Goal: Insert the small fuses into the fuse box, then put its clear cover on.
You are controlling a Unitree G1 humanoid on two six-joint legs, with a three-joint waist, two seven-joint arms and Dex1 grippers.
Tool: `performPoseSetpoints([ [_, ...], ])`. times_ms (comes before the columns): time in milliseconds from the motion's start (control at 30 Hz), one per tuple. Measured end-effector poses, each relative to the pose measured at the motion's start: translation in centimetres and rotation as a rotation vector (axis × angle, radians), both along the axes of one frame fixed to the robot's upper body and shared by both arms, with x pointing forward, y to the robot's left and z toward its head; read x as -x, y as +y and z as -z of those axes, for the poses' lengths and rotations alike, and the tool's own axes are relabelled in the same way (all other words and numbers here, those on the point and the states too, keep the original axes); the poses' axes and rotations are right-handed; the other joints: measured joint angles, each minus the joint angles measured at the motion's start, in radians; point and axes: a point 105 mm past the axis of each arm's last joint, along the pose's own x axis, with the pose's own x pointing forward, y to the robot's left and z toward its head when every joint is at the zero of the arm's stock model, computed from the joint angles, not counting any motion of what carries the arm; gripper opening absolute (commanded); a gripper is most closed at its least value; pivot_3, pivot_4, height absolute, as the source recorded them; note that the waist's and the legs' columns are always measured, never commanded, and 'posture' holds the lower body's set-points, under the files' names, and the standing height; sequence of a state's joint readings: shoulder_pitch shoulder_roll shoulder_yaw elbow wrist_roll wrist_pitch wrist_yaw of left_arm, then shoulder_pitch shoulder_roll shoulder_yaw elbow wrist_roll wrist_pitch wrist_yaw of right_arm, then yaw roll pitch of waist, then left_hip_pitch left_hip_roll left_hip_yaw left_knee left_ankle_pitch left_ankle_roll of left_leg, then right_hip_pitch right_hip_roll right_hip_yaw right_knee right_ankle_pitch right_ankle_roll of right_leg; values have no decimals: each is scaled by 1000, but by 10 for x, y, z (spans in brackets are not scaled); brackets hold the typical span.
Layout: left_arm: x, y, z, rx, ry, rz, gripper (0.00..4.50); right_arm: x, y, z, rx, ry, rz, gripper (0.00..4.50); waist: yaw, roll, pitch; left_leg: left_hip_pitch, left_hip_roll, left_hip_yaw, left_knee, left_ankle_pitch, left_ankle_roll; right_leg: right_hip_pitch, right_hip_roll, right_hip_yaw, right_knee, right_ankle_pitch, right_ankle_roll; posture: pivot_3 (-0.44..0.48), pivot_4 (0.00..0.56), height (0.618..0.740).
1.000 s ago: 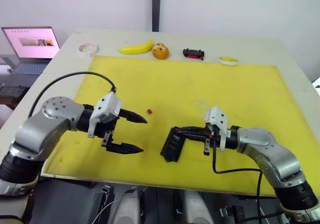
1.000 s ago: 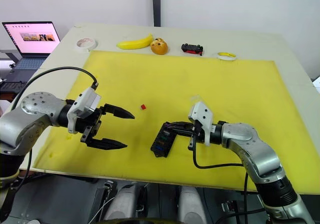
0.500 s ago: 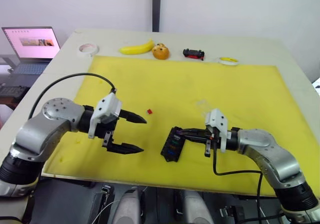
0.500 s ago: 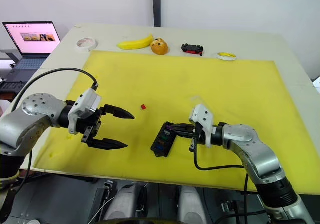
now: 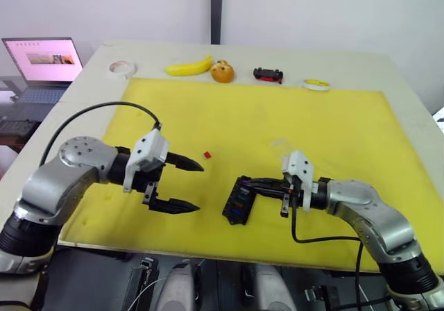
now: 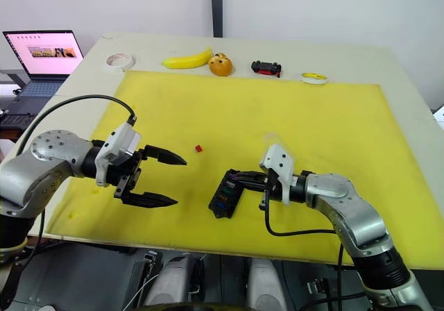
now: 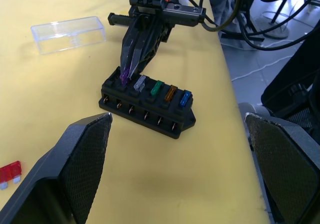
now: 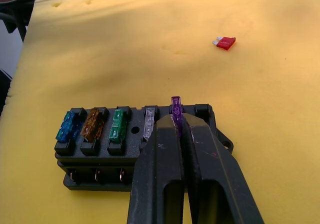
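Purple fuse (image 8: 175, 110) is pinched between the right gripper (image 8: 181, 134) fingers, directly over the second slot from the end of the box (image 8: 135, 144), lower centre of the right wrist view. The box's long axis runs across those fingers. Four fuses sit seated: blue, amber, green, grey. One red fuse (image 5: 207, 155) lies loose nearer the left gripper (image 5: 186, 184), which gapes wide, empty. One cover (image 7: 68, 33) lies beyond.

Bare yellow mat lies between the left tool (image 5: 186, 185), fingers spread wide, and the fuse box (image 5: 239, 199). Only a red fuse (image 5: 207, 155) sits nearby. The right tool (image 7: 129, 68), pinching a purple fuse (image 8: 176, 110), blocks the box's far side.
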State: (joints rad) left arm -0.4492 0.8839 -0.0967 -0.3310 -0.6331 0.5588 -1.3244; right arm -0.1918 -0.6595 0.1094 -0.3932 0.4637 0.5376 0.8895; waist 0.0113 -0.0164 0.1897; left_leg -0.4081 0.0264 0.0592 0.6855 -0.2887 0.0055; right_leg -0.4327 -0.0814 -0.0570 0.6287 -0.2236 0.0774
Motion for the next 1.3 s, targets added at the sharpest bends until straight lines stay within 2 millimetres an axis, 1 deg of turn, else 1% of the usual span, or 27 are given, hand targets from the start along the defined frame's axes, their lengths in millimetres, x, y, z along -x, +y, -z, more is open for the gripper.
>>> performPoseSetpoints([
  [333,0,-1,0,0,-6,-5,4468,0,1,4,67,-49,-16,0,-1,0,-1,2,0,0,0,0,0,2,0,0,0,0,0,0,150,737],
  [700,-1,-1,0,-1,-12,-12,4468,0,0,2,104,-62,-27,0,0,-1,-3,3,0,0,0,0,0,3,0,0,0,0,0,0,150,737],
  [800,-2,-1,0,-3,-14,-13,4500,-1,-1,1,96,-52,-18,1011,0,-1,-3,3,0,0,0,0,0,3,0,0,0,0,0,0,150,737],
  [833,-2,-1,0,-3,-15,-13,4500,-2,-2,0,96,-54,-11,1417,0,-1,-3,3,0,0,0,0,0,3,0,0,0,0,0,0,150,737],
  [1300,-2,-3,0,12,-14,-8,4500,-2,-1,-2,94,-50,-9,1417,0,-1,-3,3,0,0,0,0,0,3,0,0,0,0,0,0,150,737],
])
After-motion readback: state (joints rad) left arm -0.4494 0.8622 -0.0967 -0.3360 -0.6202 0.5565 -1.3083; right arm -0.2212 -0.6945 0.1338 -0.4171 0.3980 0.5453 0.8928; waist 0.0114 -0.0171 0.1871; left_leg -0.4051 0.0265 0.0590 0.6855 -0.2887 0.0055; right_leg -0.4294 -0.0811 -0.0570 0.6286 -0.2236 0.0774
